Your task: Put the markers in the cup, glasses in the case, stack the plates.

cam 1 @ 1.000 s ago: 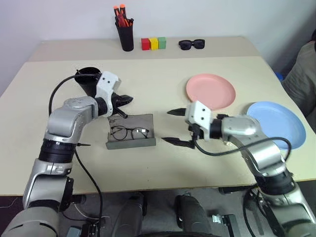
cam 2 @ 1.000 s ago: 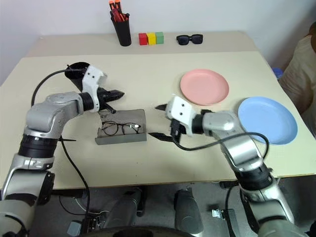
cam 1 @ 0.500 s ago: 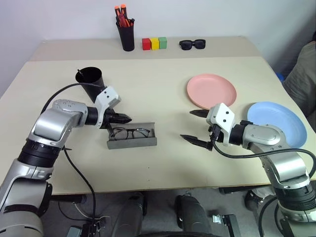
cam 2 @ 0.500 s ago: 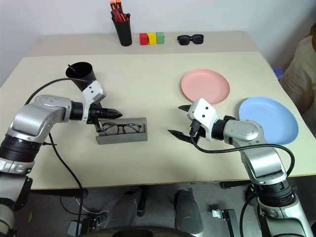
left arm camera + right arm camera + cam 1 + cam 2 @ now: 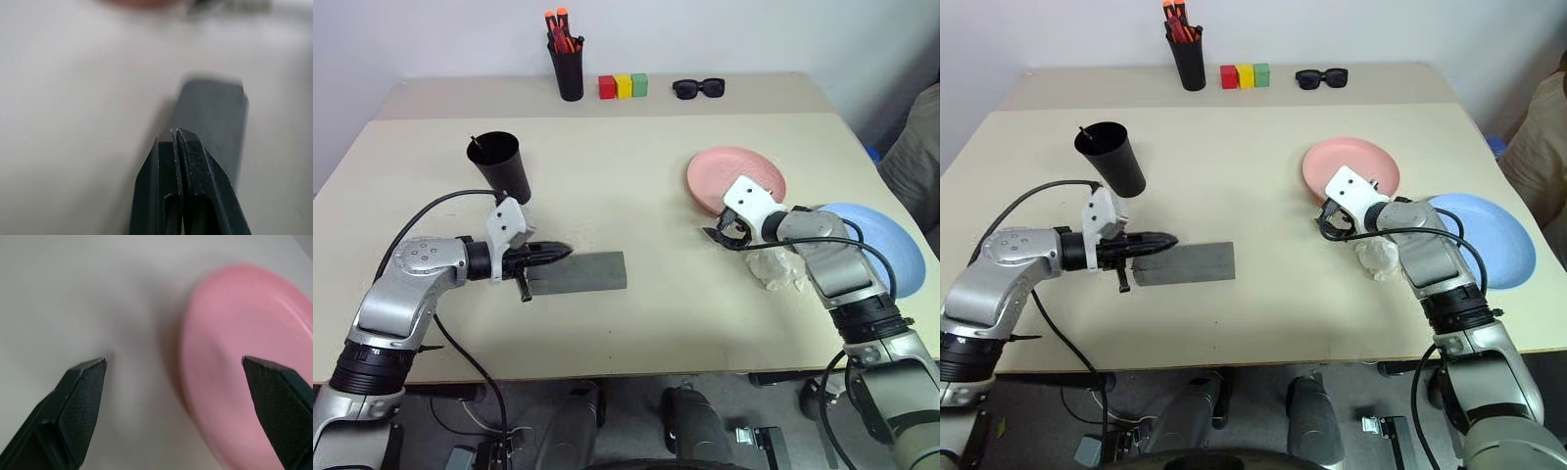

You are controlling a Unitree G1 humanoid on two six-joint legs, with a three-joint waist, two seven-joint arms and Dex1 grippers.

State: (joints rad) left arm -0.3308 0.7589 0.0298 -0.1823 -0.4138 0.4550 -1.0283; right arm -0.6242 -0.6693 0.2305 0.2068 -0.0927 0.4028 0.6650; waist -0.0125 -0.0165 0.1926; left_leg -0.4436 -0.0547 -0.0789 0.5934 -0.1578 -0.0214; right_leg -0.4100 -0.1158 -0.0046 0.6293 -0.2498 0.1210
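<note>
The grey case [image 5: 578, 272] lies closed on the table, so the glasses are hidden. My left gripper [image 5: 553, 253] is shut and empty, its tip by the case's left end; in the left wrist view the shut fingers [image 5: 176, 147] point along the case [image 5: 215, 112]. The black cup [image 5: 499, 164] stands behind that arm, with a thin dark tip at its rim that may be a marker. My right gripper [image 5: 720, 230] is open at the near edge of the pink plate [image 5: 744, 171]. One of its fingers [image 5: 80, 391] is over the table, the other over the plate [image 5: 230, 357]. The blue plate [image 5: 876, 240] lies to the right.
At the table's back stand a narrow black cup of orange-capped markers [image 5: 568, 70], three coloured blocks [image 5: 623, 86] and black sunglasses [image 5: 697, 88]. A crumpled white thing [image 5: 781, 272] lies under my right forearm. A person's sleeve [image 5: 915, 157] shows at the right edge.
The case's lid has come down over the glasses. My left gripper drew back to the case's left end. My right gripper swung right and away to the pink plate's edge.
</note>
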